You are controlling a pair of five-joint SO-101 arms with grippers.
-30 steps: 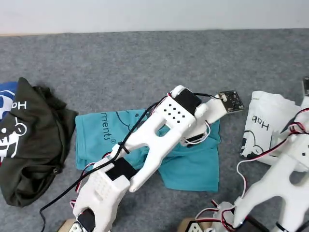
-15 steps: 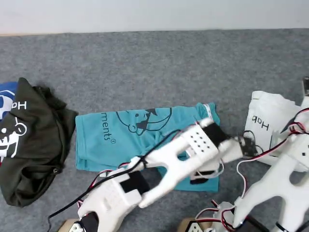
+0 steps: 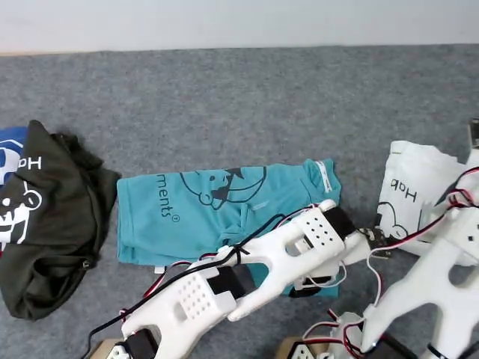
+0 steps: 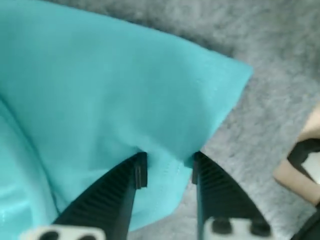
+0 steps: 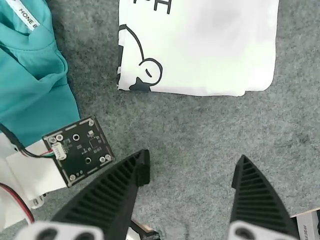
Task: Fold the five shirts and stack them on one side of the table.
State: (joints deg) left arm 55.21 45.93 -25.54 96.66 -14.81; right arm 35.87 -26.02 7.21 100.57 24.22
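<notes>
Surface: grey felt-covered table.

Shirts, largest first: a teal printed cotton shirt is laid flat at centre, part-folded into a rough rectangle. A dark olive printed shirt is heaped unfolded at the left edge, over a blue shirt. A white printed shirt is seen folded at the right, presumably the start of the stack.

Arms: the white left arm is stretched across the near part of the teal shirt, its wrist over the near right corner. The white right arm is parked at the near right, clear of the work.

End effectors: the left gripper is pressed onto the teal hem, with jaws narrowly parted astride a ridge of cloth; the cloth is judged not yet clenched, and the corner is likely being taken for a further fold. The right gripper is held wide apart and empty above bare felt, near the white shirt.
</notes>
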